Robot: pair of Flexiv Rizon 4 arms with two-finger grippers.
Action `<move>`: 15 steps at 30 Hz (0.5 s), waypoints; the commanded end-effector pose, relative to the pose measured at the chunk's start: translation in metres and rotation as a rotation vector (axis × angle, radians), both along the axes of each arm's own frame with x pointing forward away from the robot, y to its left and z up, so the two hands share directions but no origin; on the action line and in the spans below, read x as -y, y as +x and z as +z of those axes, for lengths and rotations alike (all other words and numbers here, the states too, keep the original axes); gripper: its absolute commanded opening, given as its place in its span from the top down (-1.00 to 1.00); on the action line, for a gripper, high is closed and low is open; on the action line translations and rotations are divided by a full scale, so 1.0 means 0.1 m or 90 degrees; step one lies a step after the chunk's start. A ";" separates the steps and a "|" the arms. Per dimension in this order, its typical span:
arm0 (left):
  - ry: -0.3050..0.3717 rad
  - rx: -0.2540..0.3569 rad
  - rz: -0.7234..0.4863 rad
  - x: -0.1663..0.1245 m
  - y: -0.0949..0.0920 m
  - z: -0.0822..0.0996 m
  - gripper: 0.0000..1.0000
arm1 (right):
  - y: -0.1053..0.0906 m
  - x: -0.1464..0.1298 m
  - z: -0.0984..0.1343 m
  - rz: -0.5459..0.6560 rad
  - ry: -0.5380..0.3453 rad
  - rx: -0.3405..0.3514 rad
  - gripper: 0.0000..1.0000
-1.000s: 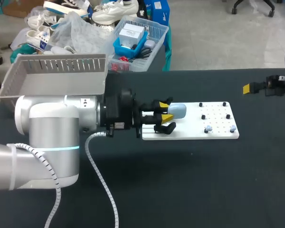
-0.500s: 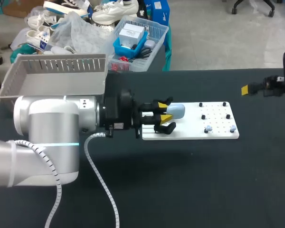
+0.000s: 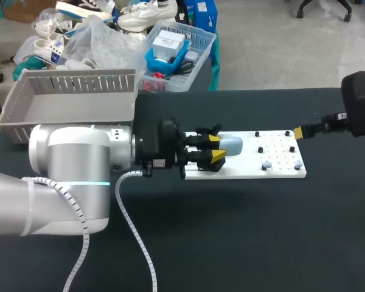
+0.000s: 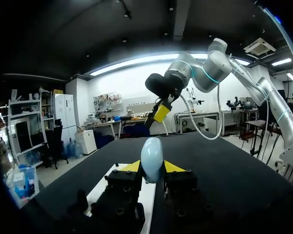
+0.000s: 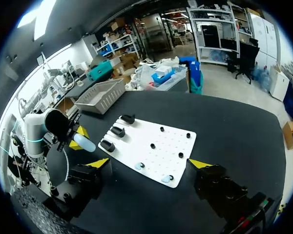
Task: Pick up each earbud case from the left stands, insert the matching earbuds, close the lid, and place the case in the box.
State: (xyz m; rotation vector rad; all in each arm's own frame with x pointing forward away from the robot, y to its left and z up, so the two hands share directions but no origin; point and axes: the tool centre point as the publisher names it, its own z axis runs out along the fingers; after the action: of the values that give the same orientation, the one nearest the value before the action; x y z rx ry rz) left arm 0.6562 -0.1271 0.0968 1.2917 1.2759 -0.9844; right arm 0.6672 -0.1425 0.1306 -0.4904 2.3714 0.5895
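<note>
A pale blue earbud case (image 3: 232,143) is held over the left end of the white board (image 3: 280,171), and my left gripper (image 3: 216,147) is shut on it. In the left wrist view the case (image 4: 151,157) stands upright between the yellow fingertips (image 4: 131,166). Two small blue earbuds (image 3: 267,165) (image 3: 298,163) sit near the board's front right. My right gripper (image 3: 304,130) hangs just beyond the board's far right corner. In its own view the right gripper (image 5: 149,163) is open and empty above the earbuds (image 5: 138,165), with three bare black stands (image 5: 118,130) ahead.
A grey slatted basket (image 3: 73,97) sits at the table's back left, also seen as the basket (image 5: 100,96) beyond the board. Black pegs (image 3: 287,132) stick up from the board's right half. Dark tabletop (image 3: 243,231) runs in front of the board.
My right arm has swung in from the right edge toward the board's far right corner. The left gripper, still holding the case, has shifted slightly right.
</note>
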 end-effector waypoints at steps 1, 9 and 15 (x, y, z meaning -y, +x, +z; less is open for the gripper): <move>0.004 -0.009 -0.028 0.07 0.12 -0.04 1.00 | -0.17 -0.07 0.04 -0.024 -0.048 0.014 -1.00; 0.012 -0.006 -0.045 0.13 0.11 -0.08 1.00 | -0.31 -0.26 0.03 0.011 -0.057 0.017 -1.00; 0.013 -0.006 -0.044 0.14 0.11 -0.09 1.00 | -0.36 -0.43 -0.03 0.031 -0.073 0.011 -1.00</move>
State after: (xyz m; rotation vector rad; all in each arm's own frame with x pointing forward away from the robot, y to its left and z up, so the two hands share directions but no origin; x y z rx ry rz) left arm 0.6647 -0.1402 0.0888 1.3491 1.2604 -1.0239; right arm 0.6312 -0.1074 0.1275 -0.6334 2.3750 0.5681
